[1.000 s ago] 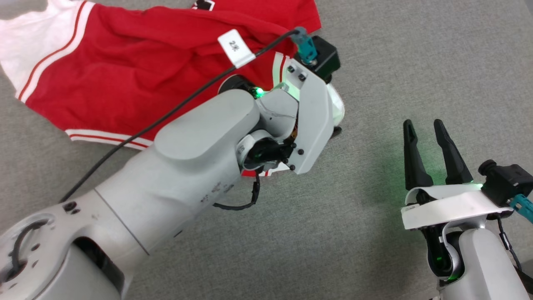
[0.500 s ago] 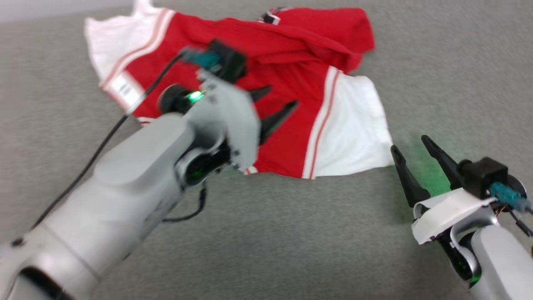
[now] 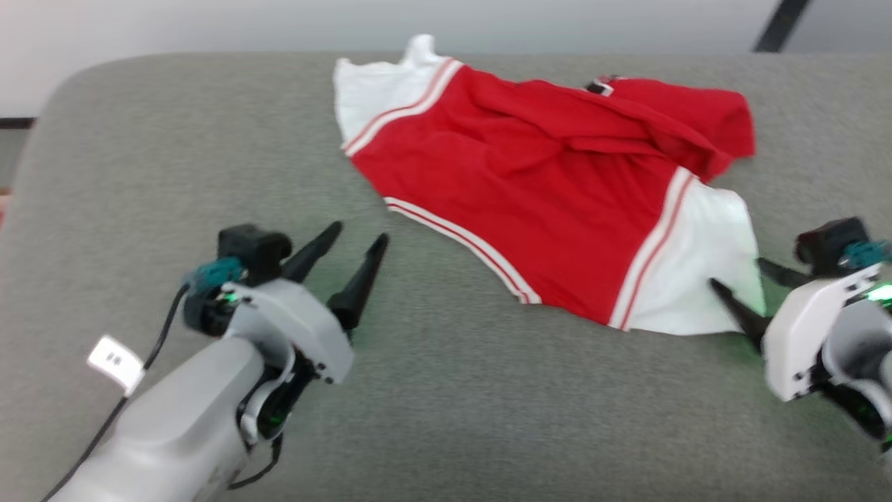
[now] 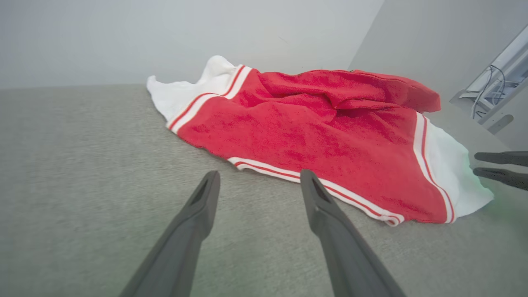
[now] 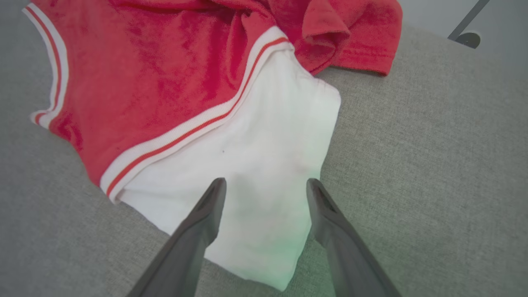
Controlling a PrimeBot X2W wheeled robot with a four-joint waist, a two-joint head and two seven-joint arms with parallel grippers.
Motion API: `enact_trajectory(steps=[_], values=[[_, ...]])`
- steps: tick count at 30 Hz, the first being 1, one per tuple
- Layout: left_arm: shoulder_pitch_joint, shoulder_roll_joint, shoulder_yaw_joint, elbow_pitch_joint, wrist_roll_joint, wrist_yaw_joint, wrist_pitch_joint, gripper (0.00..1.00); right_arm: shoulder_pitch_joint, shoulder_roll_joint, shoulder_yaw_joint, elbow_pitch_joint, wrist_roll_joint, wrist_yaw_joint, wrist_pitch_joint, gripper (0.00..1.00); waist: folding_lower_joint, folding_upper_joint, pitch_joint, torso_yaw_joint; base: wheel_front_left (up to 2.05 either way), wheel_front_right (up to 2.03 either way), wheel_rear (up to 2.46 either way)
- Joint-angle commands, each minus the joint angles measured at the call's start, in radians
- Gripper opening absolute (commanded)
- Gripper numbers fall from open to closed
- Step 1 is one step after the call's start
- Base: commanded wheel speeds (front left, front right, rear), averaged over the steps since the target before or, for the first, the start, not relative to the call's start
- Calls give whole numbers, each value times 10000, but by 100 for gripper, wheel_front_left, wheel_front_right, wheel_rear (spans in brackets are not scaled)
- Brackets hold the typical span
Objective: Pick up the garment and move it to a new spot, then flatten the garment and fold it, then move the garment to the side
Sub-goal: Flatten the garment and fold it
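Just past the open, empty left gripper [image 3: 359, 233], the garment [image 3: 543, 188] lies rumpled on a grey fabric surface [image 3: 174, 153]: red, striped white trim. Right gripper [image 5: 267, 181], fingers spread, hovers over its white sleeve [image 5: 268, 136]. Pale wall [image 4: 123, 37] behind.

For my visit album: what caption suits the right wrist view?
Open jaws aimed at the white panel of a rumpled red jersey lying on a grey surface.

Grey cloth-covered surface and what lies around it

The grey woven surface [image 3: 488, 418] has a rounded far-left corner, and a pale wall [image 3: 209, 24] rises beyond its far edge. Past the far-right end, a dark slanted bar [image 3: 780, 24] stands on a round foot [image 5: 467, 39]. Off its edge in the left wrist view is a white frame [image 4: 495, 88] with thin cables.
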Motion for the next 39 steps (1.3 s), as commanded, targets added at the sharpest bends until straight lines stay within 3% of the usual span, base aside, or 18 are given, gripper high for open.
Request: enact_trajectory(steps=[1,8,15,23,26,33,39], values=[[452,132,437,-322,519,315,-69,100,-127,-212,-323,70,184,-14,542,100,0,-1,-593,986,0,0,0],[2533,38,2826,-1904,2939,956,-73,100,-225,-530,-1414,480,424,-14,2677,100,0,-1,-605,1649,0,0,0],[4105,-630,4496,-2721,4597,813,-74,100,-23,-566,-1775,889,461,-14,4504,100,0,-1,-594,1952,0,0,0],[5299,-1625,6072,-2948,5887,207,-62,100,193,-329,-2066,1072,-25,-14,5212,100,0,-1,-392,2106,0,0,0],[5499,-1901,6528,-2864,6201,-77,-62,100,183,-214,-2226,991,-206,-14,5053,0,0,-1,-244,2091,0,0,0],[5687,-2467,7469,-2813,6847,-547,-62,100,-30,34,-2794,1042,-361,-18,4499,0,0,-1,50,1716,0,0,0],[5790,-2851,8104,-2969,7171,-845,-62,100,493,-425,-3838,1165,-510,-18,3903,0,0,-1,255,1336,0,0,0]])
